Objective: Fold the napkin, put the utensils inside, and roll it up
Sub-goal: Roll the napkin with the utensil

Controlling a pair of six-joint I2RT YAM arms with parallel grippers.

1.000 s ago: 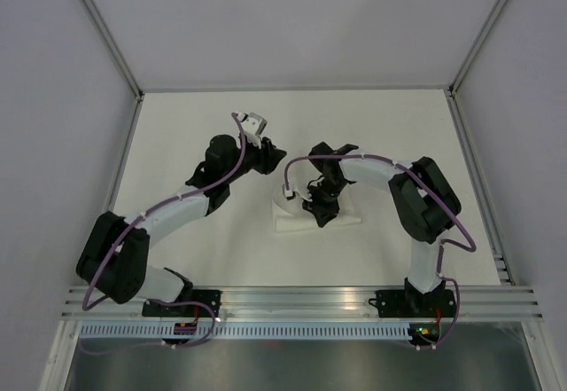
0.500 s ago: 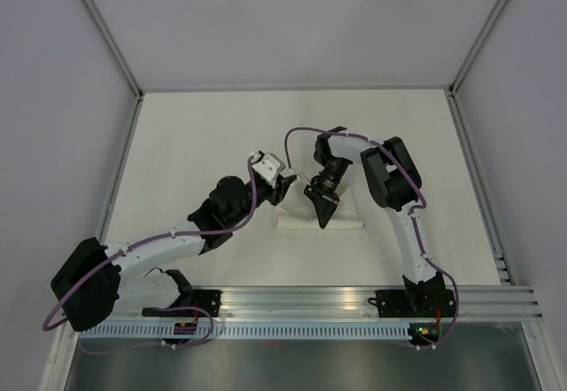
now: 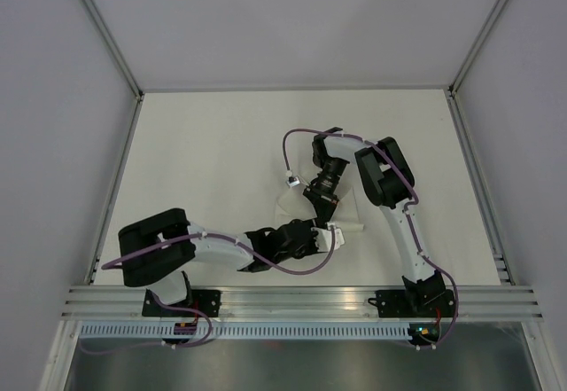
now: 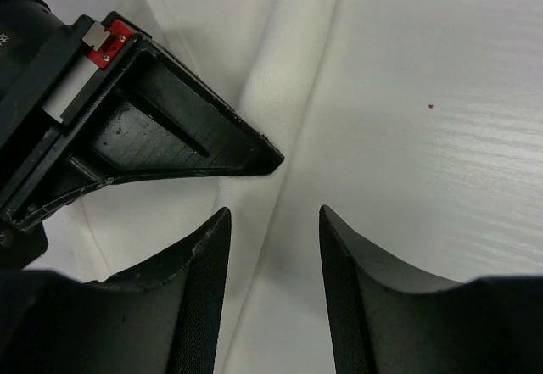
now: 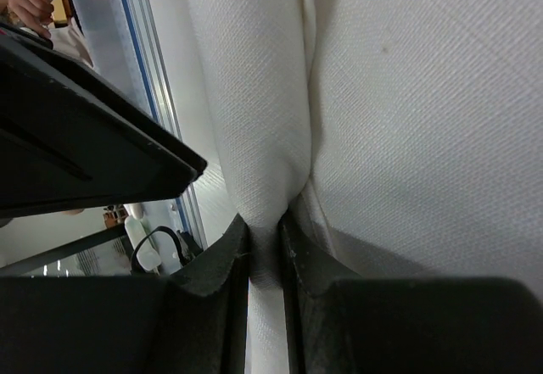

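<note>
The white napkin (image 3: pixel 352 216) lies bunched near the middle of the table, mostly under both grippers. My right gripper (image 3: pixel 325 214) reaches down onto it from the far side. In the right wrist view the right gripper (image 5: pixel 265 221) is shut on a rolled fold of the napkin (image 5: pixel 254 94). My left gripper (image 3: pixel 330 234) has come in low from the left at the napkin's near edge. It stands open (image 4: pixel 274 217) over the edge of the napkin (image 4: pixel 284 94), with nothing between its fingers and the right gripper's black finger (image 4: pixel 170 136) close ahead. No utensils are in sight.
The cream table (image 3: pixel 204 143) is walled by grey panels at the back and sides. An aluminium rail (image 3: pixel 301 298) with both arm bases runs along the near edge. The left arm lies stretched low along the front of the table.
The left arm swung from behind and left of the napkin round to its near edge, low over the table. The right arm shifted its elbow back while its gripper stayed on the napkin.
</note>
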